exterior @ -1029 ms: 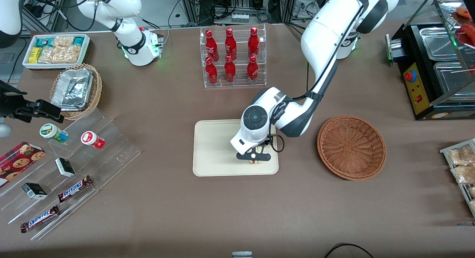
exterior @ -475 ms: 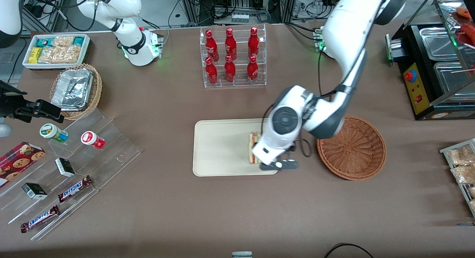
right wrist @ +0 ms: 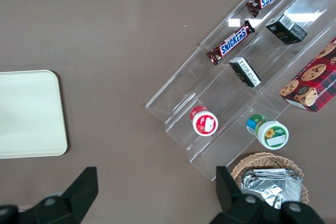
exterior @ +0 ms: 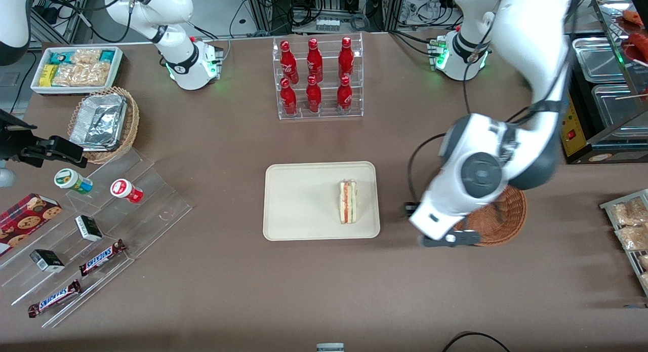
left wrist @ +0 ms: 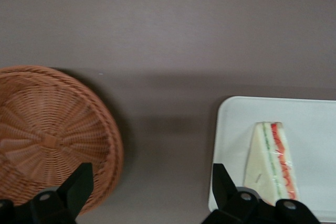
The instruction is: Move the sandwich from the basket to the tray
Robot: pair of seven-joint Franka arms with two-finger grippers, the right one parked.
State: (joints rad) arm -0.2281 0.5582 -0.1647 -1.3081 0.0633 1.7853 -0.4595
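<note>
The sandwich (exterior: 348, 201) (left wrist: 270, 161) stands on edge on the cream tray (exterior: 304, 200) (left wrist: 315, 116), near the tray's end closest to the basket, with its red and green filling edge showing. The reddish-brown wicker basket (exterior: 501, 220) (left wrist: 47, 135) has nothing in it and is half covered by the working arm in the front view. My gripper (exterior: 448, 238) (left wrist: 149, 187) hangs open above the bare table between tray and basket, close to the basket's rim, holding nothing. A corner of the tray (right wrist: 26, 114) also shows in the right wrist view.
A rack of red bottles (exterior: 318, 78) stands farther from the front camera than the tray. A stepped acrylic shelf (exterior: 96, 225) with snacks, a tan basket of foil containers (exterior: 104, 121) and a white bin (exterior: 76, 68) lie toward the parked arm's end. A food warmer (exterior: 597, 88) is at the working arm's end.
My gripper rose from the sandwich on the tray and swung away toward the basket. The sandwich stays where it was set down.
</note>
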